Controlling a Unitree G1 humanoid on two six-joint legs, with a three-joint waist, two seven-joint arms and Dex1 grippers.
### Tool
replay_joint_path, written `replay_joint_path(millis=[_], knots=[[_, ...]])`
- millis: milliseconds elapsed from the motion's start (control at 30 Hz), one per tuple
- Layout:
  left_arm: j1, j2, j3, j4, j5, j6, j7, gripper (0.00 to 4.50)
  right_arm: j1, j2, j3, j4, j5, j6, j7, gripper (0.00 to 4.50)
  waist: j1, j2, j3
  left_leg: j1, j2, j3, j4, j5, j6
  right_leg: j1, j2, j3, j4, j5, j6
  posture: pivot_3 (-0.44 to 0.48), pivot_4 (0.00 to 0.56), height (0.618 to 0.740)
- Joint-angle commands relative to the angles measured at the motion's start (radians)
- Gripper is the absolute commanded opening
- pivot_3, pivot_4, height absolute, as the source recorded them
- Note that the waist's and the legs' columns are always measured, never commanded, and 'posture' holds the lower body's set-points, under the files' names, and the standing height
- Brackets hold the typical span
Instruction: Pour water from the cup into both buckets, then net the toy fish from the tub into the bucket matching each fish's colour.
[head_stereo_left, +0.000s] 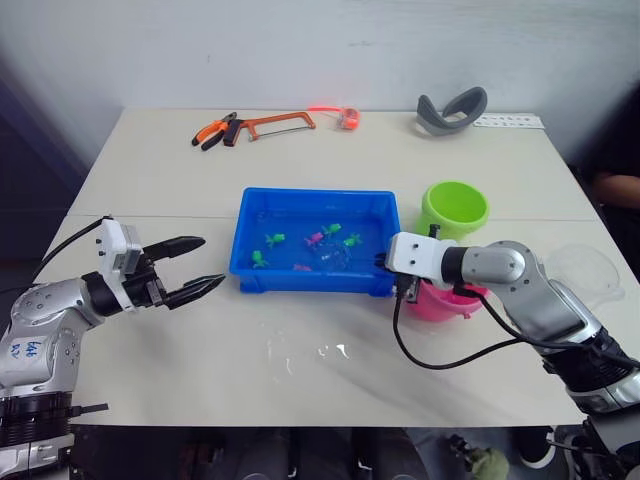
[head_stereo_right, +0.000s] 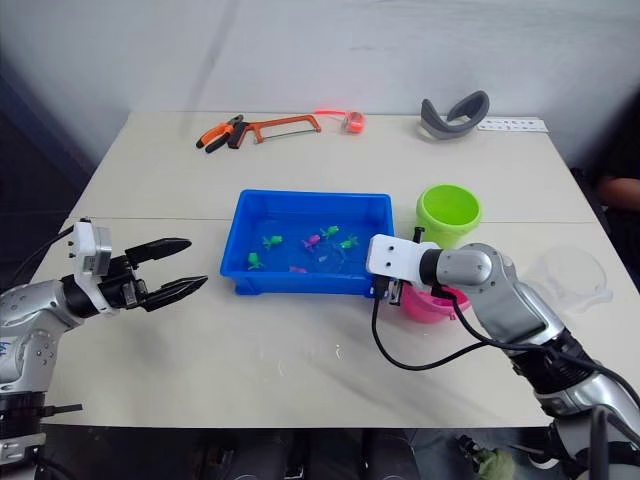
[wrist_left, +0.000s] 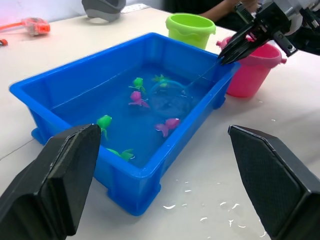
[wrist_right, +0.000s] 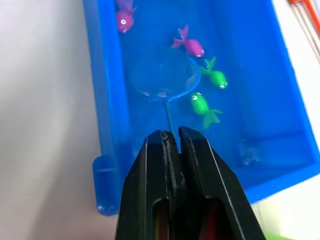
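Note:
The blue tub (head_stereo_left: 300, 281) holds water and several toy fish, green (wrist_right: 216, 78) and pink (wrist_right: 190, 47). My right gripper (wrist_right: 171, 136) sits at the tub's right end, shut on the net's thin handle. The net (wrist_right: 167, 75) has its hoop down in the water among the fish, with no fish inside it. Just right of the tub stand the lime green bucket (head_stereo_left: 455, 208) and, nearer me, the pink bucket (head_stereo_left: 438, 302), partly behind my right wrist. The clear cup (head_stereo_left: 592, 272) stands at the far right. My left gripper (head_stereo_left: 212, 261) hovers open left of the tub, holding nothing.
A hacksaw (head_stereo_left: 278, 124), orange-handled pliers (head_stereo_left: 214, 131), a small orange tool (head_stereo_left: 346, 117) and a grey curved object (head_stereo_left: 452, 108) lie along the table's far edge. Water drops (head_stereo_left: 322, 351) spot the table in front of the tub. A person's arm (head_stereo_left: 618, 188) shows at the right edge.

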Motion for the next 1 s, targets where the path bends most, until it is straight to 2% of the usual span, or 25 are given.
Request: replay_joint_path(millis=[33, 267, 400, 733, 1000], knots=[[-0.028, 0.033, -0.005, -0.019, -0.007, 0.008, -0.020, 4.44, -0.027, 0.044, -0.014, -0.008, 0.017, 0.003, 0.043, 0.00, -0.001, 0.000, 0.000, 0.000, 0.000, 0.000, 0.000, 0.000, 0.000, 0.000, 0.000, 0.000, 0.000, 0.000, 0.000, 0.000, 0.150, 0.740], [-0.072, 0.114, -0.015, 0.094, 0.007, 0.014, -0.098, 4.44, -0.046, 0.161, -0.101, 0.009, 0.153, 0.190, 0.080, 0.00, -0.002, 0.000, 0.000, 0.000, 0.000, 0.000, 0.000, 0.000, 0.000, -0.001, 0.001, -0.001, 0.001, 0.000, 0.000, 0.000, 0.150, 0.740], [-0.104, 0.124, -0.024, 0.139, 0.017, 0.004, -0.121, 4.44, -0.050, 0.186, -0.145, 0.010, 0.221, 0.318, 0.089, 0.00, 0.000, 0.000, 0.000, 0.000, 0.000, 0.000, 0.000, 0.000, 0.000, 0.000, 0.001, -0.001, 0.001, 0.000, 0.000, 0.000, 0.150, 0.740], [-0.147, 0.091, -0.056, 0.154, 0.025, -0.025, -0.133, 4.44, -0.077, 0.160, -0.283, -0.040, 0.395, 0.491, 0.128, 0.00, -0.001, 0.000, 0.000, -0.001, 0.000, 0.000, -0.001, 0.000, 0.000, -0.001, 0.001, 0.000, 0.001, 0.000, 0.000, 0.000, 0.150, 0.740], [-0.205, 0.037, -0.100, 0.156, 0.027, -0.053, -0.145, 4.44, -0.033, 0.070, -0.385, -0.105, 0.481, 0.532, 0.140, 0.00, 0.002, 0.000, 0.000, -0.001, -0.001, 0.000, -0.001, 0.000, 0.000, -0.001, 0.001, 0.000, 0.001, 0.000, 0.000, 0.000, 0.150, 0.740]])
